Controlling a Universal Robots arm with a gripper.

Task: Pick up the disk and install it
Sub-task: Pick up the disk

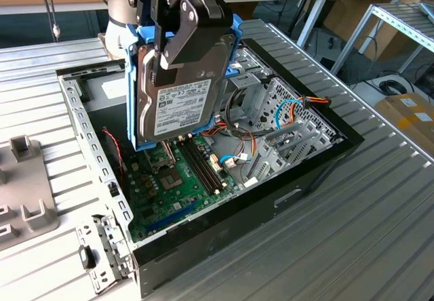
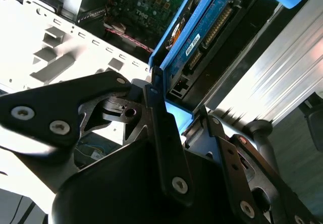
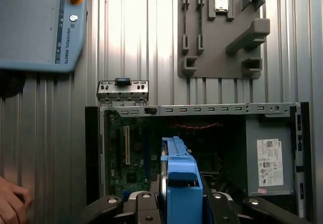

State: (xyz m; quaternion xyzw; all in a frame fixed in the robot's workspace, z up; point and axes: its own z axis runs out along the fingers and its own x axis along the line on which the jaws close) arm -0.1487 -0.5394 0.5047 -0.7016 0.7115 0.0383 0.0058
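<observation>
Disk hangs upright in the air over the open computer case, its white label facing the exterior view and its light-blue carrier framing it. The gripper has it from above: the black fingers are drawn in narrow and pinch the disk between them, one of them pressed flat on the labelled face. In the second wrist view the fingers run up either side of the carrier's edge, with the disk's connector end showing. Its lower edge stands above the green motherboard, clear of it, and the metal drive cage sits beside it toward the exterior view's right. In the first wrist view the blue carrier sits between the fingers over the case's interior. A grey fixture plate, a teach pendant and a person's hand lie outside the case on the ribbed metal table.
</observation>
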